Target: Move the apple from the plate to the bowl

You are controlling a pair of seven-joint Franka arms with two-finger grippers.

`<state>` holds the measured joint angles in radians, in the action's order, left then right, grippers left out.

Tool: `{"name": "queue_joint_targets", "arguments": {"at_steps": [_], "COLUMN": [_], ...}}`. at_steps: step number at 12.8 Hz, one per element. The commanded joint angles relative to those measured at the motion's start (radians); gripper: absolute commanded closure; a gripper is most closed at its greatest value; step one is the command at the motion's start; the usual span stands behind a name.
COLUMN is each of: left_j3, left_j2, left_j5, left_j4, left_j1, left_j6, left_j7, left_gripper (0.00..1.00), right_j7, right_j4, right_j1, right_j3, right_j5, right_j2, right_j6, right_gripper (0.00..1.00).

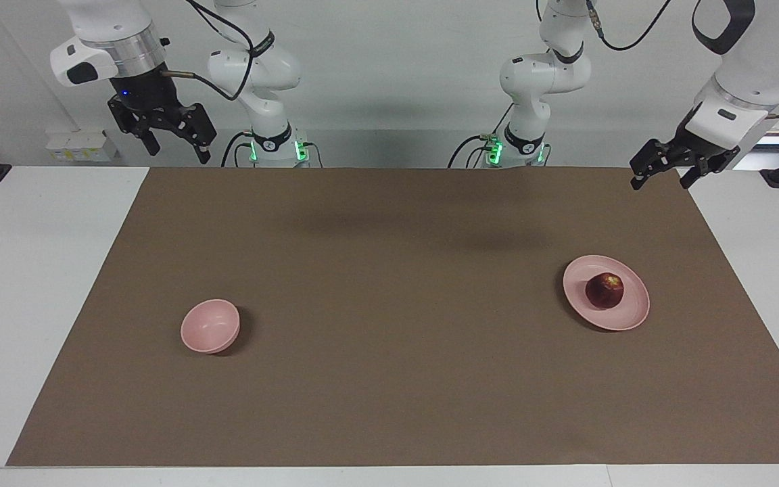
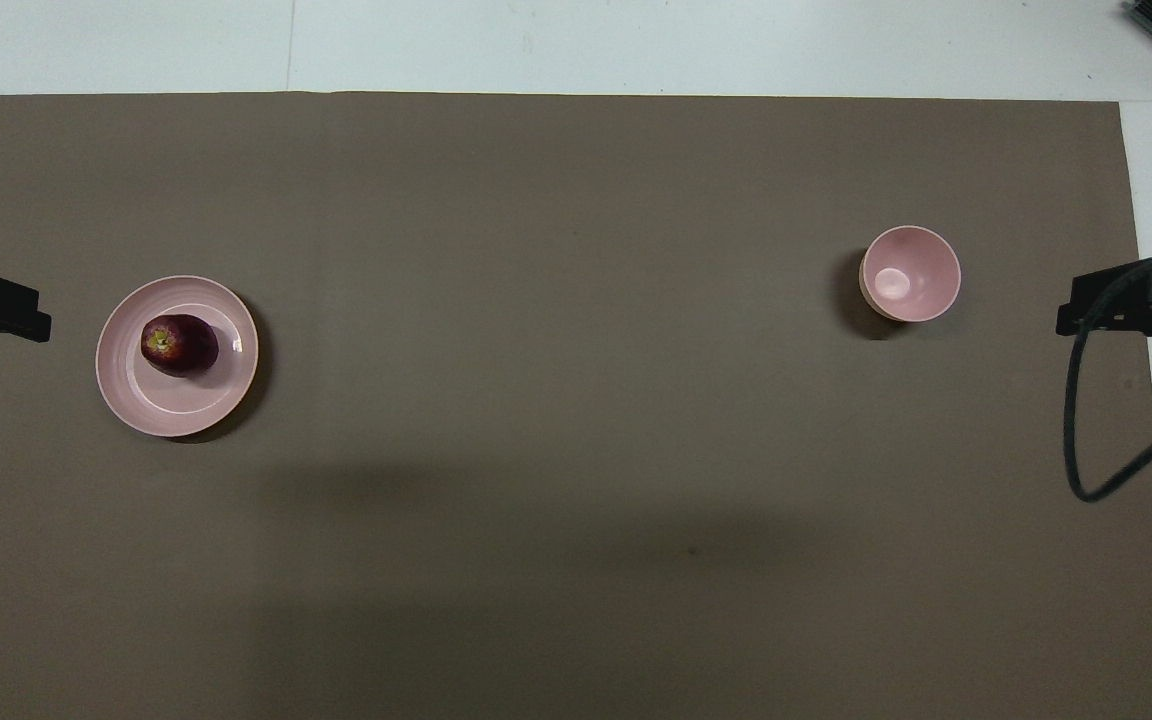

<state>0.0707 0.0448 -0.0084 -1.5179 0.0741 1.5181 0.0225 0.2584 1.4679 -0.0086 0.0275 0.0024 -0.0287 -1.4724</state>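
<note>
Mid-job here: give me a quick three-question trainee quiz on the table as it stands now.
1. True or false: the apple lies on the plate.
2. What is in the bowl? A) the apple B) nothing C) a spoon
3. Fill in: the plate is toward the ____ arm's end of the table.

Key: 1 true. 2 B. 3 left. Both the left tool and the right tool hang raised and open out at the left and right ends of the mat, holding nothing.
</note>
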Motion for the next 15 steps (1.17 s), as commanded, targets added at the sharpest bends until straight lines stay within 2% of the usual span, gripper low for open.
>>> {"name": "queue_joint_targets", "arguments": {"at_steps": [1,4,9,11,15], "left_j3": [0.001,0.003,0.001,0.003,0.003], "left_j2": [-0.008,-0.002,0.093,0.098,0.121], "left_j5": [-0.007,-0.005,-0.007,-0.007,-0.010], "left_j4": [-0.103,-0.218,-0.387,-0.474,-0.571], "left_j1": [0.013,0.029,0.055,0.049,0.038], "left_j6": [0.114,0.250,0.532,0.652,0.783], "left_j7": [0.023,0.045,0.089,0.076,0.053], "left_gripper": [0.00,0.00,0.00,0.00,0.00], "right_j7": [-0.027,-0.027,-0.028,-0.028,-0.031], "right_j4": [0.012,0.012,0.014,0.012,0.012], "right_j1": [-0.016,-0.014,-0.014,-0.014,-0.016], "right_j3": [0.008,0.011,0.008,0.011,0.005], "right_j5": [0.007,0.007,0.007,0.005,0.007], "right_j2": [-0.016,-0.016,-0.016,-0.016,-0.020], "right_j6": [0.017,0.014,0.017,0.009,0.012], "right_gripper": [0.00,0.00,0.00,0.00,0.00]}}
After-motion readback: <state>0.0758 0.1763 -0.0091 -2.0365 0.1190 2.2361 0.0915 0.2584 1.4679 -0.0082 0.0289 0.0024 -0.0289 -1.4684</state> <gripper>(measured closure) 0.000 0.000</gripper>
